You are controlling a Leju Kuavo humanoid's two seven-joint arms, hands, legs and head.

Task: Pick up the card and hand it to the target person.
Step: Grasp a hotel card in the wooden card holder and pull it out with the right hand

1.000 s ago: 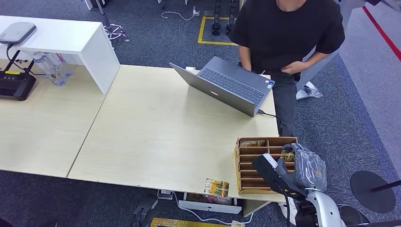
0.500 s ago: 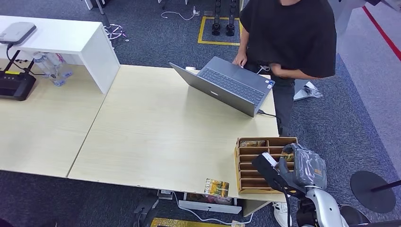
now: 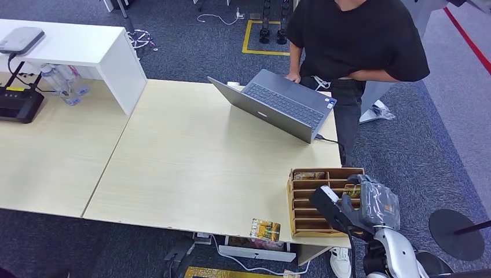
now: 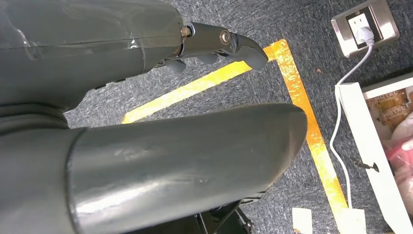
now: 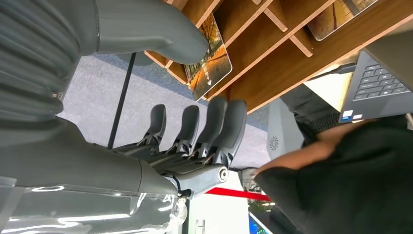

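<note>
Card grasp under way at the wooden organiser

Card, a glossy rectangle printed in orange and green, stands in a slot of the slatted brown wooden organiser at the surface's near right corner, about five o'clock from the middle of the pale wooden surface. The robot's right hand is over the organiser's right side. In the right wrist view its thick grey thumb lies beside the card's upper edge and its dark fingers are curled below the card's lower corner with a clear gap, so the hand is part-open around the card and, as far as I can tell, has not yet closed on it.

Over the last second the right hand has barely shifted, edging slightly toward the organiser's right rim. The person in a black T-shirt, at about one o'clock by the open grey laptop, has straightened up and now rests a hand on the laptop's far edge. That suggests the pinch is the step in hand; the handover is wholly ahead.

Another printed card lies flat near the front edge at six o'clock. The left hand hangs over grey carpet, fingers loosely apart, holding nothing.
</note>
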